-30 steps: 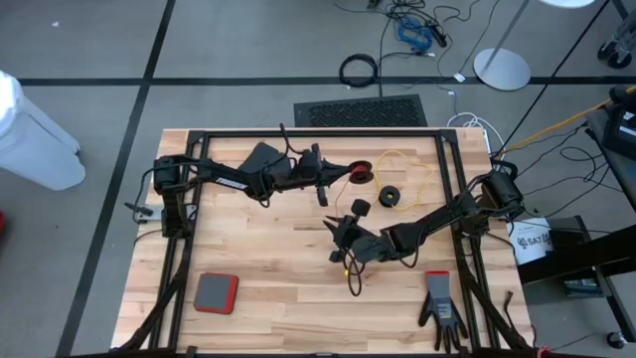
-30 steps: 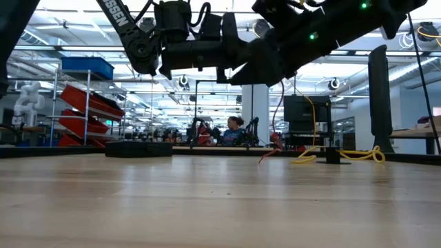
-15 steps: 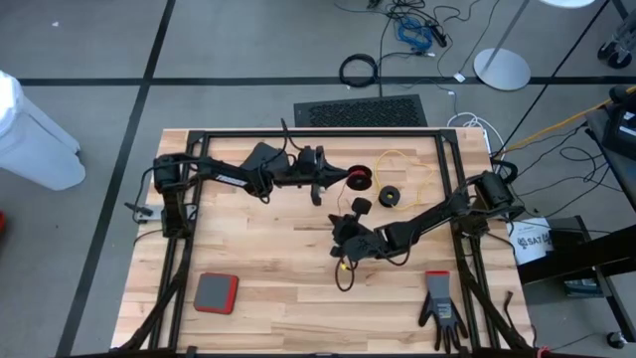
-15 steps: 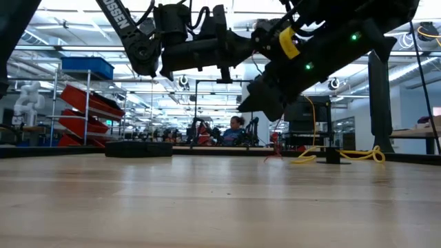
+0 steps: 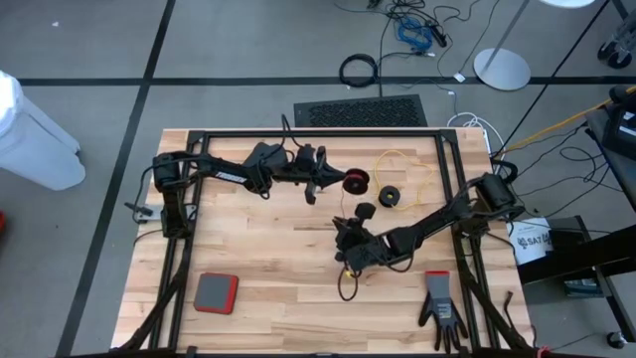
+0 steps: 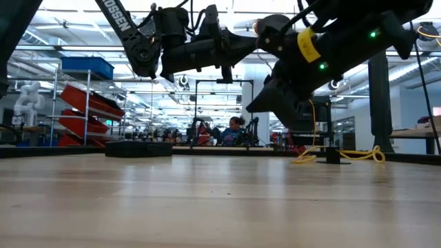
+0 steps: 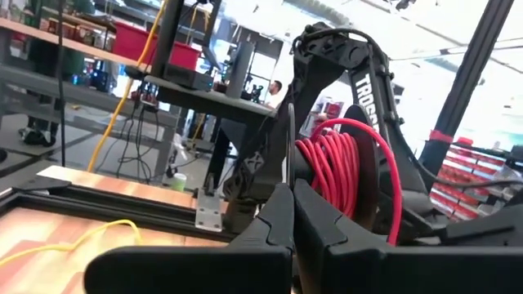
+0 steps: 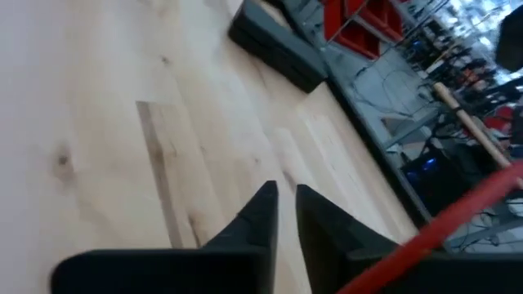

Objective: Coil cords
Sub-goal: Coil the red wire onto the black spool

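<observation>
My left gripper (image 5: 328,184) is raised over the table's far middle, shut on a small black reel (image 5: 356,181) wound with red cord (image 7: 335,163). A loose end of that cord runs through the air toward my right gripper. My right gripper (image 5: 345,261) hangs above the table, slanting down, its fingers (image 8: 260,214) a narrow gap apart with bare wood showing between them. A red strand (image 8: 458,220) runs past the outer side of one finger. The yellow cord (image 5: 417,179) and its black reel (image 5: 390,197) lie at the far right. My left gripper pinches the thin rim of one reel flange (image 7: 291,151) between its two shut fingers, coming at it about level from the table's left. The reel is lifted clear of the table, its axis roughly level, the red windings beside the fingers. My right gripper: I cannot tell whether it touches the red strand beside its finger.
A red and grey pad (image 5: 216,292) lies at the near left and a black glove (image 5: 440,308) at the near right. Black frame rails (image 5: 189,249) run along the table's left, right and far edges. Bare wood lies between pad and my right gripper.
My right gripper has sunk toward the table, tipping further down. My left gripper has rolled about its own line, turning the reel with it, and edged slightly toward the near edge.
</observation>
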You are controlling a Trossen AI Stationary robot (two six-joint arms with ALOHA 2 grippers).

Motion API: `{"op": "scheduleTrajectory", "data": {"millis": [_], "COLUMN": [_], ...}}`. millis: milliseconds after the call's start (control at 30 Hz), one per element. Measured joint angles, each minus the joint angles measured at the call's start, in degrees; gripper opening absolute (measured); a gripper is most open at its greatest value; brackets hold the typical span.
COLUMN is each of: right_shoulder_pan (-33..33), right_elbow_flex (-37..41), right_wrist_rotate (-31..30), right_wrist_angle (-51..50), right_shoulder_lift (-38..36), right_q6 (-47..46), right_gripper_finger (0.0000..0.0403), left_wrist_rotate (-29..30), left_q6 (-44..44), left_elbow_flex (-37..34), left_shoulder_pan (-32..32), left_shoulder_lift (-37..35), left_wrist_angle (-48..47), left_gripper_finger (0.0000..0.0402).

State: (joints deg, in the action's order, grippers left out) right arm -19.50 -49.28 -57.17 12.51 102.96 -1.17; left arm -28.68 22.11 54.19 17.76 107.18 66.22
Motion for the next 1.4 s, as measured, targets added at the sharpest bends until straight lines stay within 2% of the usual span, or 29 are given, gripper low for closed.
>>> {"op": "scheduleTrajectory", "data": {"millis": [167,267,433,600,900,1067,1233,1400], "right_shoulder_pan": [-1.96,-3.23,-5.86,-8.67,-8.49,-6.88,-3.40,-0.33], "right_elbow_flex": [0.00,0.00,0.00,0.00,0.02,0.02,0.15,3.83], "right_wrist_rotate": [-4.14,-4.51,-8.10,-13.33,-9.02,-8.76,-8.64,-8.46], "right_wrist_angle": [0.11,0.01,0.03,0.16,0.62,1.05,1.50,10.38], "right_shoulder_lift": [-0.33,-0.33,-0.33,-0.33,-0.36,-0.38,-0.38,-0.31], "right_q6": [-0.64,-2.11,-3.20,-4.36,-11.01,-12.83,-19.05,-18.95], "right_gripper_finger": [0.0091,0.0119,0.0145,0.0147,0.0135,0.0134,0.0134,0.0134], "left_wrist_rotate": [-0.15,-0.18,-0.23,-0.23,-0.21,-0.21,-0.21,-0.21], "left_q6": [-0.73,-1.58,-2.06,-3.00,-3.02,-3.04,-3.20,-3.35], "left_elbow_flex": [0.00,0.00,0.00,-0.02,-0.04,-0.04,-0.04,-0.06], "left_shoulder_pan": [0.18,0.27,0.28,0.28,0.28,0.28,0.28,0.28], "left_shoulder_lift": [0.00,0.00,0.00,0.00,0.00,0.00,0.00,0.00], "left_wrist_angle": [-1.21,-1.60,-2.04,-2.30,-2.28,-2.28,-2.28,-2.28], "left_gripper_finger": [0.0000,0.0000,0.0000,0.0000,0.0000,0.0000,0.0000,0.0000]}}
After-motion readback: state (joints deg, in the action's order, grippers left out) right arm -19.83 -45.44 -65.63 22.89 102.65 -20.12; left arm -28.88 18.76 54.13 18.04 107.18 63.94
